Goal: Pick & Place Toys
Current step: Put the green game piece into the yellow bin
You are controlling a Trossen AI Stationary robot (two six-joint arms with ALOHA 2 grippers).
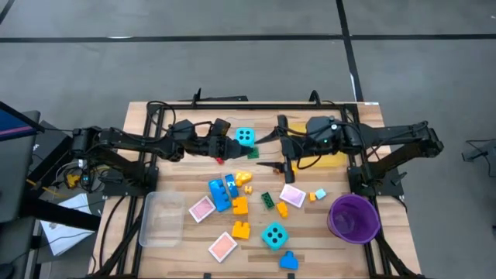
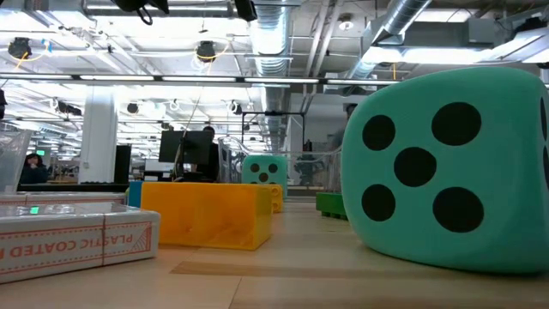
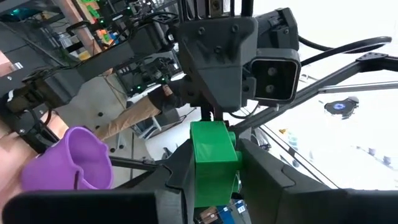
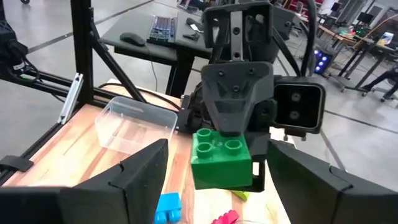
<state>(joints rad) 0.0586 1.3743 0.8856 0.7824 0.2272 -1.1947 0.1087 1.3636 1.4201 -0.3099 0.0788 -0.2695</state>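
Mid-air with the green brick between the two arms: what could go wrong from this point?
1. The left gripper holds the green brick by a narrow hold facing the open right gripper; a mistimed release could drop it.
2. Below lie a red brick and a turquoise die; a fall might scatter them.
3. The arms are close and could collide.

Your high view looks straight down on the whole counter (image 1: 256, 190); the low one sits at its surface, close behind a turquoise die (image 2: 446, 167). Both wrist views face each other — sharing the green brick (image 3: 214, 158).
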